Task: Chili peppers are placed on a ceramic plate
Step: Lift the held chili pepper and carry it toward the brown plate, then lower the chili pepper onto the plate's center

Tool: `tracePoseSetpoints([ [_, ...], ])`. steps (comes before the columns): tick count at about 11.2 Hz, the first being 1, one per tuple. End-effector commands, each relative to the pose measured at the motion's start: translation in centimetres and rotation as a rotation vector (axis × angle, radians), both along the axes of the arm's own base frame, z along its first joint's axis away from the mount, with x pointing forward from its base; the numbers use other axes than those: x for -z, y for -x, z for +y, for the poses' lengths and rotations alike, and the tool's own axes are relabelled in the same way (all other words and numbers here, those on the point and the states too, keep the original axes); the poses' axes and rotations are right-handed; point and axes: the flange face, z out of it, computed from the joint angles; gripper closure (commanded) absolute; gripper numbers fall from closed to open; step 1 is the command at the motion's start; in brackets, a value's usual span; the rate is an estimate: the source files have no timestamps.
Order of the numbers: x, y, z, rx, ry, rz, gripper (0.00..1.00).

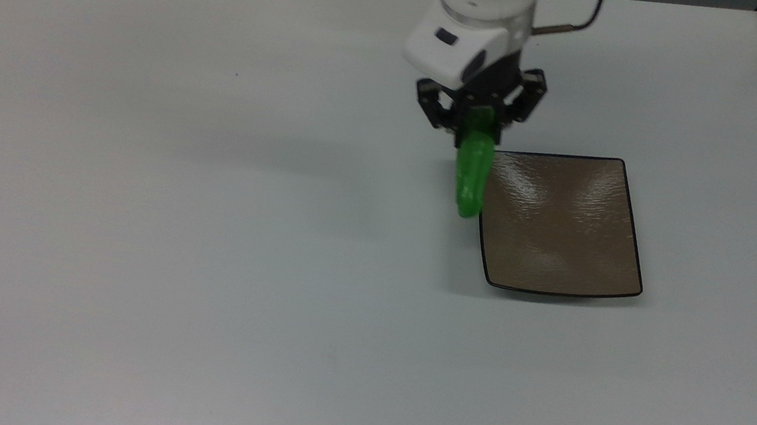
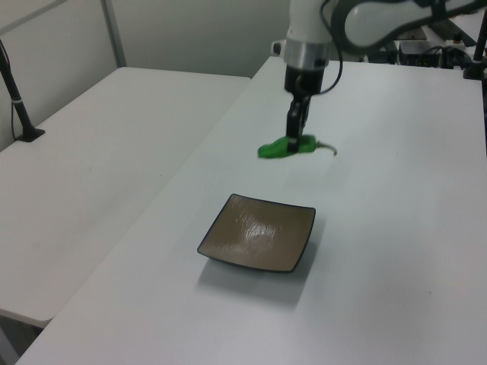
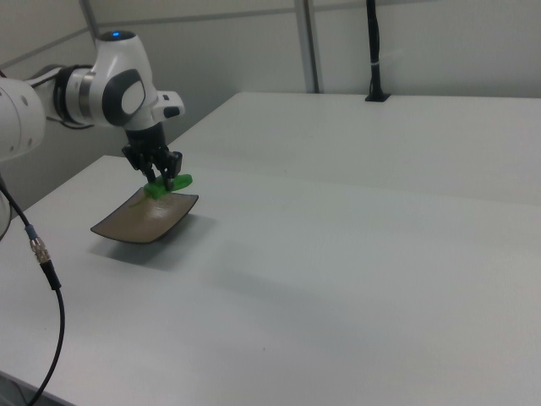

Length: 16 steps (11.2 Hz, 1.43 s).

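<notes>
Transfer under way, as I judge it; the pepper is not yet on the plate.

Tool (image 1: 477, 125): clamped on the pepper (image 1: 473, 173) near its stem end. In the left view the brown stem pokes out on the far side of the tool (image 2: 294, 141) and the green body hangs clear of the worktop (image 1: 206, 221), roughly level.

Pepper's place: held in the air at the plate's (image 1: 562, 223) edge. In the top view it lies along the plate's left rim, covering the upper left corner; its free tip ends about halfway down that side. In the right view the pepper (image 3: 166, 183) sits above the plate's (image 3: 144, 222) far edge. In the left view the pepper (image 2: 283, 147) appears beyond the plate (image 2: 259, 243), well above it.

Key relation: the plate's centre lies to the right of the tool and somewhat lower in the top view's frame. The pepper's long axis runs top to bottom there, parallel to the plate's left rim, not across it. So the next move calls, I judge, for a short sideways carry toward the top view's right, then a descent and release. The pepper looks shorter than the plate's side, so it should fit without turning.

Risk: released here, it would likely catch the rim and roll off.

Count: one pepper, one plate, one arm, one tool.
</notes>
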Motion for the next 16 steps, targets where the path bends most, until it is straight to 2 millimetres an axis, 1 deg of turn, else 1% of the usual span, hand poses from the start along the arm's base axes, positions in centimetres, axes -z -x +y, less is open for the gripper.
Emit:
tracePoseSetpoints([
  [1,3.2,-0.7,4.4,0.044,-0.067,-0.077,0.97],
  [2,4.2,-0.8,5.9,0.045,-0.081,-0.100,0.97],
  [4,5.9,-0.9,7.8,0.030,-0.097,-0.139,0.97],
  [5,6.5,-0.6,8.3,0.017,-0.095,-0.143,0.97],
  [6,7.5,-0.2,9.1,0.001,-0.100,-0.145,0.97],
  [7,8.1,0.0,9.4,-0.002,-0.108,-0.162,0.95],
  [8,9.3,0.3,10.0,-0.009,-0.116,-0.166,0.94],
  [10,10.2,0.5,10.4,-0.015,-0.117,-0.166,0.87],
  [11,10.6,0.5,10.4,-0.014,-0.116,-0.160,0.78],
  [13,10.7,0.5,10.4,-0.005,-0.117,-0.156,0.53],
  [14,10.6,0.5,10.4,-0.006,-0.119,-0.157,0.33],
  [15,10.5,0.5,10.4,-0.008,-0.117,-0.158,0.00],
  [16,10.3,0.5,10.4,-0.011,-0.117,-0.162,0.00],
])
